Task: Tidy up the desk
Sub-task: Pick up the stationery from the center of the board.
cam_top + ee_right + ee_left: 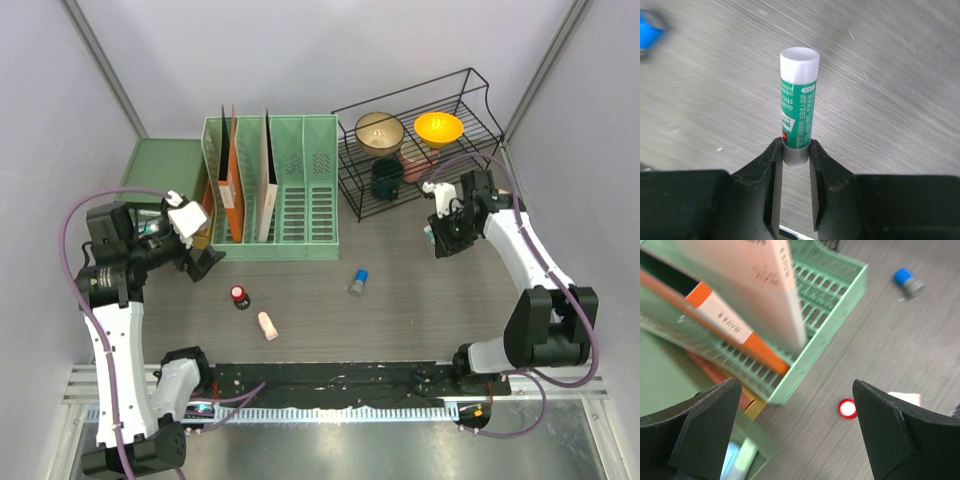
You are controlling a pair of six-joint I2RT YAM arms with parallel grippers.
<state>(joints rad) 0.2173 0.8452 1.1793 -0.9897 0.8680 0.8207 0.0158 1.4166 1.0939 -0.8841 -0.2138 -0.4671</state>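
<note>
On the desk (pixel 420 300): you have three small things lying loose on the dark wood-grain top, which fills the middle of the overhead view between the arms. They are a red-capped bottle (pixel 240 296), a pale pink piece (pixel 267 325) just beside it, and a blue-capped tube (pixel 357 282) well apart to the right.
Back edge: a green file rack (pixel 320 200) holds an orange book (pixel 230 175) and a white book (pixel 269 180), both standing on edge. Next to it, a wire basket (pixel 400 89) holds a tan bowl (pixel 380 132), an orange bowl (pixel 439 127) and a dark cup (pixel 387 177).
Left claw: your left gripper (pixel 795 435) is spread wide with nothing between its fingers, near the rack's left front corner.
Right claw: your right gripper (pixel 796 155) pinches a glue stick (pixel 798 115) by its grey base, white cap pointing away, in front of the basket.
Contact: you cannot tell whether the stick touches the tabletop.
</note>
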